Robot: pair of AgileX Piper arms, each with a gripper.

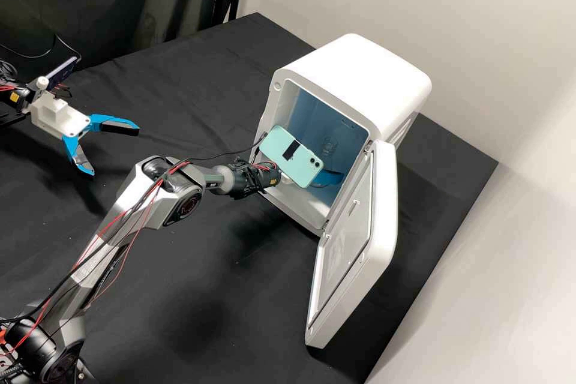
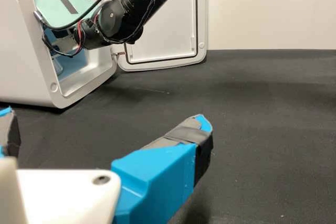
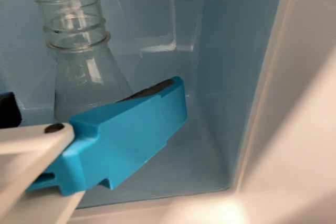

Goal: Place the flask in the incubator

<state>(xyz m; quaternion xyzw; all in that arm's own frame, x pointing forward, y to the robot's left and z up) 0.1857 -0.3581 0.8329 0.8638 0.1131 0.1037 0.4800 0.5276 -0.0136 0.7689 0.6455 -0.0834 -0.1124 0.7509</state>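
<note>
A clear glass flask (image 3: 79, 72) stands upright on the blue floor inside the white incubator (image 1: 360, 72). My right gripper (image 3: 89, 100) is open inside the chamber, one blue finger (image 3: 131, 124) close beside the flask and the other at the view's edge. From above, the right arm runs into the incubator mouth, where a mint phone (image 1: 293, 156) on its wrist covers the gripper. The flask (image 1: 329, 146) shows faintly behind the phone. My left gripper (image 1: 114, 150) hangs open and empty above the bench at the far left, well away from the incubator (image 2: 31, 77).
The incubator door (image 1: 360, 234) is swung wide open toward the bench's right front edge. A white wall runs close behind and to the right of the incubator. A dark curtain hangs at the back left. Black bench (image 1: 228, 288) lies open between the arms.
</note>
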